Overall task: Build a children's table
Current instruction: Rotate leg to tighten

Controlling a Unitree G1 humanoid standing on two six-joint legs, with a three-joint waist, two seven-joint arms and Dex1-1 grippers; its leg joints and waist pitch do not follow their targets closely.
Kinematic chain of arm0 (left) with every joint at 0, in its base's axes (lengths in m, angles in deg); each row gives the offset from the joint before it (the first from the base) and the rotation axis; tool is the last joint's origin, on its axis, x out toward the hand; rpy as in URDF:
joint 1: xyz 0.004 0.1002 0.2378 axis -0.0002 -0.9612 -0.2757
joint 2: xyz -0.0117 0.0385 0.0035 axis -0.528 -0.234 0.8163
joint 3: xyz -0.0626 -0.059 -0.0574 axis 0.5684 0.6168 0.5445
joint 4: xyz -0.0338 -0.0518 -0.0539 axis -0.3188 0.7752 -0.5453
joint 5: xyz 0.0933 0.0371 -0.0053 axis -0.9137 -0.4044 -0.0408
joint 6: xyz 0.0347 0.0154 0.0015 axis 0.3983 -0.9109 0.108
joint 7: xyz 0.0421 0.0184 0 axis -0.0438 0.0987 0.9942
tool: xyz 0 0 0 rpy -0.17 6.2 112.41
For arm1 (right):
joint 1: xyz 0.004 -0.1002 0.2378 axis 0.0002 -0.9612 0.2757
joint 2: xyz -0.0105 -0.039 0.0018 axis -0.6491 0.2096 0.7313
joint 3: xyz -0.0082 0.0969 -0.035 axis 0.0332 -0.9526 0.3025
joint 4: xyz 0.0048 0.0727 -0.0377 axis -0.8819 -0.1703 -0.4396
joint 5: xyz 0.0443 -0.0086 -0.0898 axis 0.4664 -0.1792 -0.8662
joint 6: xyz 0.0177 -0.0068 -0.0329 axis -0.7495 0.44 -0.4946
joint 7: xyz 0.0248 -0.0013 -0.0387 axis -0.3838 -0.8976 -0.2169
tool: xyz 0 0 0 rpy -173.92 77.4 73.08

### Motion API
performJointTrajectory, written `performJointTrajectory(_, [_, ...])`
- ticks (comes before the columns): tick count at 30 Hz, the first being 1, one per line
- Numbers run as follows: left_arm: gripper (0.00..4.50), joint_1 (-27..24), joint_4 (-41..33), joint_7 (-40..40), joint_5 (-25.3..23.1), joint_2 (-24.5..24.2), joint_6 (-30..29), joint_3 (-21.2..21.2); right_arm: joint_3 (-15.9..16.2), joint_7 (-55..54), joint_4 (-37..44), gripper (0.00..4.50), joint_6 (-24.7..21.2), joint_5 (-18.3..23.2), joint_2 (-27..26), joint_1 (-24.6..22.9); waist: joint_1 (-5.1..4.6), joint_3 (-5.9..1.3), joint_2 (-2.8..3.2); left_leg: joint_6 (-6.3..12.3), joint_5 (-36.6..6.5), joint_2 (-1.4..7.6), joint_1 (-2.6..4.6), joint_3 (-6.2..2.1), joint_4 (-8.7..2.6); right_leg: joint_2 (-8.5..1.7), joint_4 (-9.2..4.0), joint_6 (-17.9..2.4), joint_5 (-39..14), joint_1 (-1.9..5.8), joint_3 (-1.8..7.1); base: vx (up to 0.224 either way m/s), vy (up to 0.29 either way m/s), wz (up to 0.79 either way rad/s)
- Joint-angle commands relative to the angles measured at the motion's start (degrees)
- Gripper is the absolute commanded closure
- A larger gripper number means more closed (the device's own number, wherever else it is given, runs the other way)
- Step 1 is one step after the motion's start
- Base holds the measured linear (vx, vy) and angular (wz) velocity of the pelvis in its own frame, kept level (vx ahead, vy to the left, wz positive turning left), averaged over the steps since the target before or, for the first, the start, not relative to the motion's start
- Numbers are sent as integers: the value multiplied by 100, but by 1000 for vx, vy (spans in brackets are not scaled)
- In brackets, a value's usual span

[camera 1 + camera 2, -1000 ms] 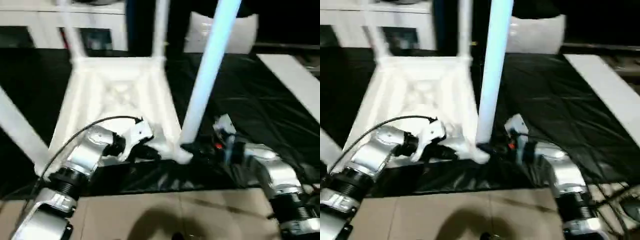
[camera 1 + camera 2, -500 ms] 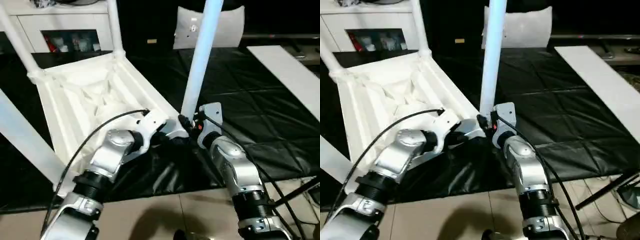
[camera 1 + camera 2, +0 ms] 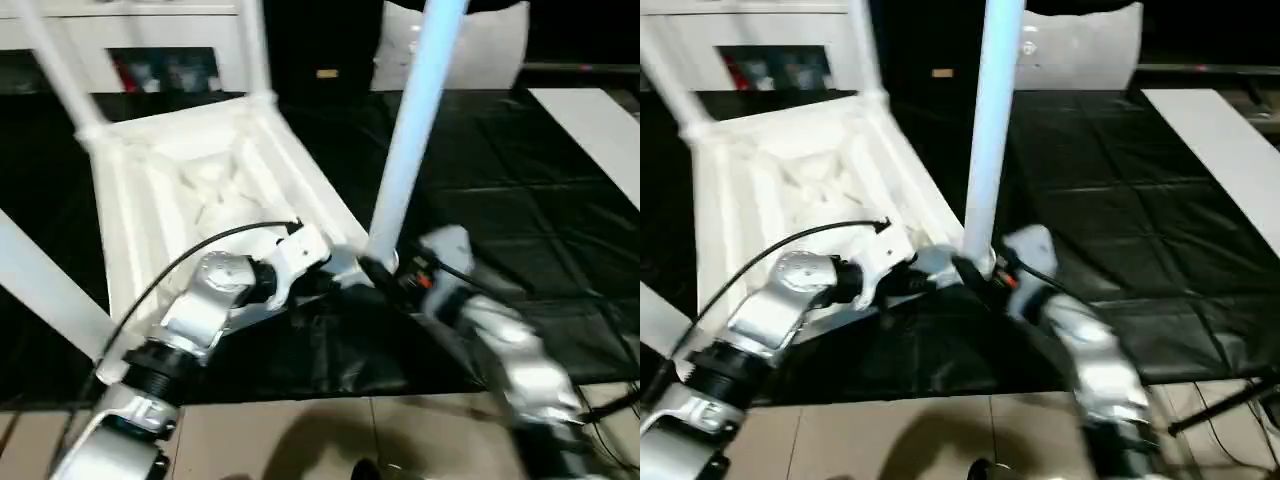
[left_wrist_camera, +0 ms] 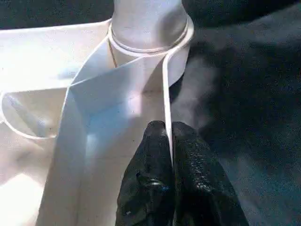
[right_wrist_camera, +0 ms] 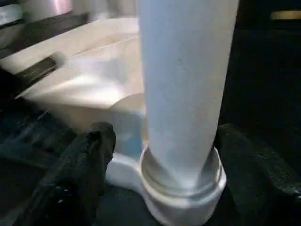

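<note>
The table top point(image 3: 215, 195) lies upside down on a black sheet point(image 3: 520, 215), ribbed underside up, turned so that one corner points toward the robot. Legs stand in its sockets: two at the far corners point(image 3: 255, 45) and point(image 3: 50, 60), one slanting off the frame at the robot's left point(image 3: 45, 280), and the near leg point(image 3: 410, 130) rising from the near corner socket point(image 5: 181, 188) up out of the frame.

The left gripper point(image 4: 168, 136) is clamped on the top's thin side wall point(image 4: 165, 94) just beside that near socket; its two black fingers point(image 4: 153, 155) are pressed together with the wall's edge between them. From the head, the left forearm point(image 3: 200, 310) reaches in from the lower left with a black cable point(image 3: 190, 255) arching over it.

The right gripper point(image 5: 160, 141) sits at the foot of the near leg with its fingers spread wide, one finger point(image 5: 84, 160) on each side of the leg and both standing off it, so the leg is between the jaws but not gripped. The right forearm point(image 3: 510, 345) comes in from the lower right, blurred.

Beyond the sheet stand a white cabinet point(image 3: 150, 50) with shelves and a white cushion-like shape point(image 3: 490, 45). A flat white board point(image 3: 600, 130) lies along the sheet's right side. Tan floor point(image 3: 300, 440) shows in front of the sheet.
</note>
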Motion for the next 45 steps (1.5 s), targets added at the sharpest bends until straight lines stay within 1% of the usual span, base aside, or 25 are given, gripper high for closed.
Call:
performJointTrajectory(1, [450, 40, 95, -647, 69, -135, 526, -236, -88, 657, 403, 51, -138, 347, 239, -186, 34, -434, -63, 901, 48, 254, -73, -34, -330, -474, -384, -348, -1566, 474, 520, 0, 0, 0])
performJointTrajectory(6, [450, 64, 320, -1724, 344, -537, 1176, -381, -541, 1509, 865, 6, -364, 949, 1072, -795, 182, -438, -77, 740, -171, 267, -20, -28, -358, -494, -457, -132, -1922, 470, 528, 0, 0, 0])
performJointTrajectory(11, [450, 155, 694, -1665, 318, -520, 1576, -322, -756, 1473, 1308, 2, -955, 1367, 1241, -1189, 229, -482, -143, 620, -99, 255, -32, -23, -356, -489, -453, -48, -1941, 492, 499, 0, 0, 0])
performJointTrajectory(12, [450, 155, 694, -1665, 318, -520, 1576, -322, -756, 1473, 1308, 2, -955, 1367, 1241, -1189, 249, -480, -126, 616, -93, 247, -19, -17, -357, -482, -474, -15, -1969, 482, 493, 0, 0, 0])
performJointTrajectory(15, [450, 261, 1029, -1363, 255, -484, 1793, -177, -818, 1142, 1617, 2, -1152, 1425, 1116, -1467, 261, -488, -171, 444, -190, 243, -9, -18, -372, -487, -522, 206, -2212, 472, 467, 0, 0, 0])
performJointTrajectory(16, [423, 263, 1030, -1358, 378, -471, 1739, -67, -834, 897, 1681, 0, -1134, 1416, 1002, -1510, 245, -481, -192, 373, -255, 235, -18, -18, -382, -487, -544, 275, -2343, 476, 454, 0, 0, 0])
performJointTrajectory(17, [406, 169, 819, -1444, 606, -476, 1600, 65, -861, 484, 1725, 0, -1213, 1343, 820, -1511, 233, -465, -251, 357, -317, 220, -20, -9, -386, -483, -564, 334, -2446, 467, 443, 0, 0, 0])
performJointTrajectory(20, [385, -60, 370, -1612, 998, -486, 1358, 276, -904, 6, 1877, 0, -1381, 1347, 564, -1558, 196, -455, -206, 224, -464, 206, -7, -9, -389, -498, -625, 410, -2747, 457, 414, 0, 0, 0])
performJointTrajectory(24, [352, -559, -454, -1430, 1463, -506, 1115, 579, -899, -346, 2345, 0, -1478, 1377, 346, -1845, 156, -442, -285, 187, -519, 264, -20, -31, -421, -526, -594, 442, -2670, 448, 440, 0, 0, 0])
performJointTrajectory(28, [321, -1039, -1268, -545, 1732, -379, 401, 1139, -820, -636, 2780, 0, -1641, 1417, 220, -2070, 113, -456, -316, 227, -393, 282, -37, -43, -430, -482, -543, 379, -2335, 450, 452, 0, 0, 0])
performJointTrajectory(29, [311, -1303, -1556, 53, 1694, -193, 201, 1421, -713, -813, 2881, 0, -1724, 1335, 139, -2136, 99, -524, -334, 172, -324, 334, -38, -49, -412, -511, -475, 259, -2158, 490, 458, 0, 0, 0])
performJointTrajectory(31, [303, -1775, -2028, 886, 1524, 87, -29, 1755, -486, -1080, 2983, 0, -1723, 1080, 20, -2261, 99, -500, -256, 158, -379, 319, -49, -54, -410, -508, -518, 208, -2140, 477, 441, 0, 0, 0])
performJointTrajectory(32, [284, -2290, -2617, 1555, 1415, 401, -407, 1946, -194, -1489, 3025, 0, -1807, 613, -39, -2347, 77, -513, -212, 107, -569, 302, -55, -58, -413, -478, -528, 252, -2229, 496, 420, 0, 0, 0])
performJointTrajectory(33, [274, -2290, -2617, 1555, 1415, 401, -407, 1946, -194, -1489, 3025, 0, -1807, 613, -39, -2347, 77, -513, -212, 107, -569, 302, -55, -58, -413, -478, -528, 252, -2229, 496, 420, 0, 0, 0])
performJointTrajectory(34, [274, -2551, -2933, 1854, 1472, 637, -508, 2058, -37, -1671, 3013, 0, -1963, 443, -64, -2353, 47, -483, -266, 128, -653, 285, -66, -32, -413, -450, -609, 342, -2357, 476, 416, 0, 0, 0])
performJointTrajectory(35, [274, -2806, -3256, 2232, 1520, 934, -567, 2157, 148, -1659, 2947, 0, -1886, 338, -88, -2337, 57, -480, -212, 119, -781, 253, -59, -33, -400, -453, -638, 375, -2550, 486, 386, 0, 0, 0])
performJointTrajectory(37, [274, -2994, -3470, 2483, 1537, 1143, -569, 2194, 256, -1600, 2894, 0, -1779, 291, -93, -2355, 47, -477, -228, 156, -1041, 238, -22, -28, -369, -439, -734, 529, -2862, 463, 336, 0, 0, 0])
performJointTrajectory(38, [274, -3182, -3627, 2713, 1454, 1326, -499, 2168, 317, -1632, 2760, 0, -1370, 138, -220, -2353, 48, -455, -228, 199, -1292, 254, 28, -35, -374, -427, -803, 651, -3073, 424, 293, 0, 0, 0])
performJointTrajectory(39, [274, -3309, -3708, 2884, 1365, 1425, -467, 2105, 325, -1687, 2666, 0, -1211, 71, -289, -2354, 48, -455, -228, 199, -1292, 254, 28, -35, -374, -427, -803, 651, -3073, 424, 293, 0, 0, 0])
performJointTrajectory(40, [274, -3428, -3756, 2991, 1248, 1452, -412, 2025, 347, -1802, 2591, 0, -1213, 42, -378, -2324, 24, -412, -277, 199, -1482, 258, 27, -42, -376, -415, -854, 763, -3296, 424, 236, 0, 0, 0])
performJointTrajectory(41, [274, -3511, -3806, 3072, 1172, 1475, -395, 1959, 354, -1879, 2512, 0, -1202, 38, -448, -2279, -23, -385, -270, 177, -1760, 277, 71, -61, -375, -398, -911, 878, -3526, 412, 175, 0, 0, 0])
performJointTrajectory(42, [274, -3561, -3840, 3137, 1116, 1490, -393, 1900, 348, -1919, 2453, 0, -1228, 59, -481, -2238, -63, -365, -208, 168, -2061, 351, 100, -101, -418, -390, -942, 933, -3575, 461, 138, 0, 0, 0])
performJointTrajectory(43, [274, -3627, -3940, 3301, 1052, 1538, -499, 1844, 450, -1900, 2411, 0, -1158, -35, -414, -2229, -108, -382, -198, 173, -2352, 511, 69, -178, -519, -385, -822, 870, -3191, 552, 203, 0, 0, 0])
performJointTrajectory(44, [274, -3668, -4014, 3422, 1015, 1577, -586, 1810, 523, -1878, 2389, 0, -1098, -111, -356, -2232, -104, -395, -190, 213, -2264, 653, -46, -242, -622, -408, -613, 696, -2464, 607, 366, 0, 0, 0])
performJointTrajectory(45, [274, -3677, -4035, 3436, 995, 1570, -605, 1796, 550, -1875, 2392, 0, -1089, -140, -337, -2229, -117, -405, -210, 275, -2004, 642, -79, -228, -607, -427, -590, 612, -2143, 572, 429, 0, 0, 0])
